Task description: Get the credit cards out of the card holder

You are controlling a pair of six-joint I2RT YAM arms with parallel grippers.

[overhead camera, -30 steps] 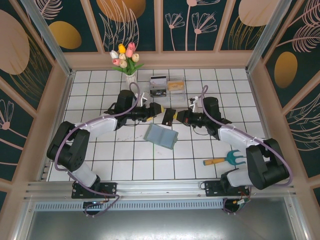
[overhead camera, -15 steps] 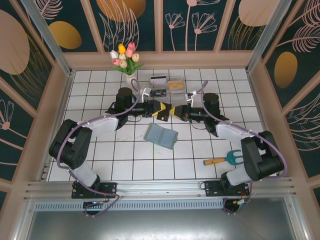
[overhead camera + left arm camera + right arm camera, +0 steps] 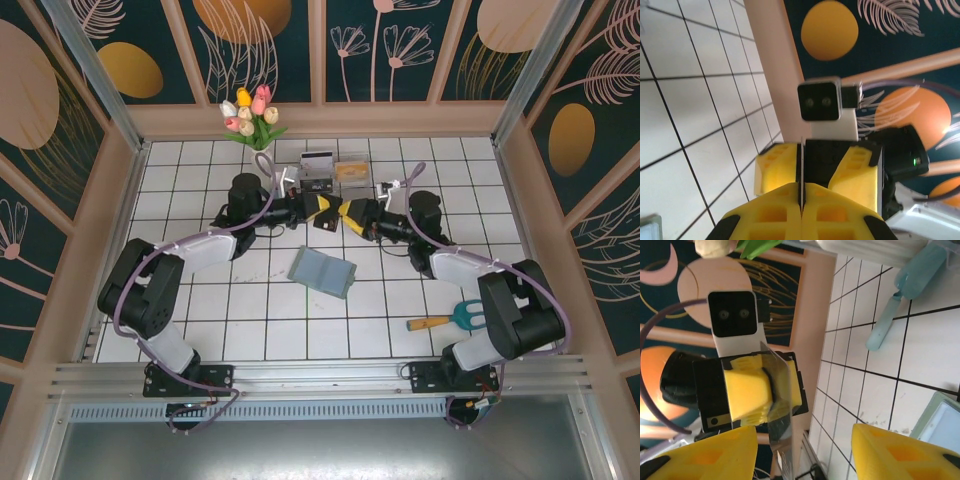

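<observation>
- The left gripper [image 3: 801,210] pinches tight on one thin, shiny card [image 3: 779,407]. It holds the card up in the air by one end, so the other end sticks out free.
- The right gripper [image 3: 348,214] faces it, very close. Its yellow fingers are wide apart and hold nothing. I think it is lined up like this to take the card by the free end.
- The card holder [image 3: 322,271] lies open on the white tiles [image 3: 250,330], blue-grey side up, near the two grippers. Nothing touches it. Lying flat and open, its slots are easy to reach.
- I cannot tell if more cards sit in the slots.
- A whitish card [image 3: 317,161] lies by the back wall, well apart from the card holder. I think the cards go there once they are out.
</observation>
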